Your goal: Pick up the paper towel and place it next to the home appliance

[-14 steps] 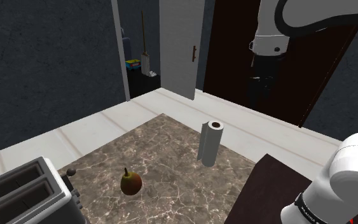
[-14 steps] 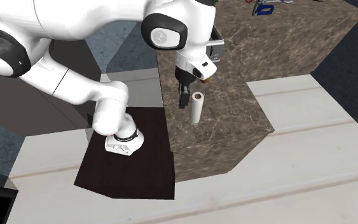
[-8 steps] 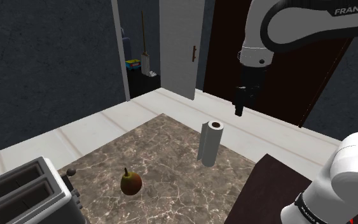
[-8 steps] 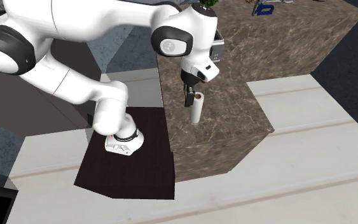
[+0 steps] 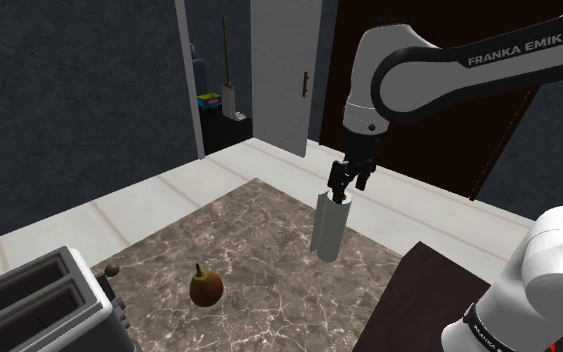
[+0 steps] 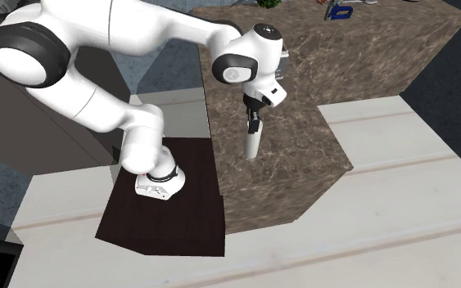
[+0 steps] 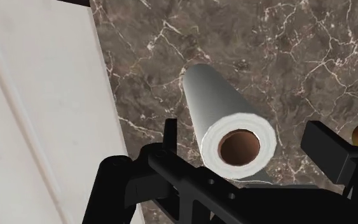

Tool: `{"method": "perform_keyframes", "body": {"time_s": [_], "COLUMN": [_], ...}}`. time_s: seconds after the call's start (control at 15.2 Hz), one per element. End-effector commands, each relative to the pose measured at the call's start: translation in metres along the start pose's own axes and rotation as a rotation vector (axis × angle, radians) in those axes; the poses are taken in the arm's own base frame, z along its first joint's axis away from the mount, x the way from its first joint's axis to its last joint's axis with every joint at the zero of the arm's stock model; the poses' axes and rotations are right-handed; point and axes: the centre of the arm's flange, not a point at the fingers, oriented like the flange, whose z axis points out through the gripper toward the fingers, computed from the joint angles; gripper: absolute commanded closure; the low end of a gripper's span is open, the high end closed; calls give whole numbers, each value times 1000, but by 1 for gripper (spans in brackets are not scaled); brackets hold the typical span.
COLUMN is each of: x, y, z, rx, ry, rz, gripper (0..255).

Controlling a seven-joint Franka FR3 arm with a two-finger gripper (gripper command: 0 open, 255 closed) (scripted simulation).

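Since the paper towel roll (image 5: 329, 228) stands upright on the marble-patterned table (image 5: 259, 225), with its brown core facing straight up, we meet it from above. The tool (image 5: 338, 188) hangs at the roll's top end and points down along its length. In the wrist view the 2 black fingers (image 7: 327, 146) stand apart, 1 on each side of the roll's upper rim. Neither seems to touch the paper, so the tool is released and the roll is not held; it rests on its own base, near an edge of the table.

We judge that this straddling pose suits a tall, narrow thing. A clasp across the width near the top should let the roll hang straight below the tool instead of swinging. The grasp itself is not yet made, so we place ourselves early in the task, with the lift and the carry to come.

The toaster (image 5: 39, 305), which we take for the home appliance, sits well apart from the roll. A pear (image 5: 205, 287) lies between the roll and the toaster, so the carry probably needs enough height to pass over the fruit.

2 risks stand out to us. 1 finger may touch first and tip the roll toward the edge, and a hard squeeze may crush the soft paper.
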Motion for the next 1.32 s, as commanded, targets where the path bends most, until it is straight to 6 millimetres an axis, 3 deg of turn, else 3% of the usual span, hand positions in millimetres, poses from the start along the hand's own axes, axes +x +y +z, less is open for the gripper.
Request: {"method": "perform_keyframes", "body": {"time_s": [0.0, 0.4, 0.86, 0.92, 1.25], "x": [3, 3, 3, 3, 2], "y": [-4, -4, -4, -4, -4], "z": [12, 41, 41, 41, 41], "rx": [3, 3, 3, 3, 3], "ry": [5, 5, 5, 5, 5], "rz": [0, 0, 0, 0, 0], "gripper": [0, 0, 0, 255, 255]}}
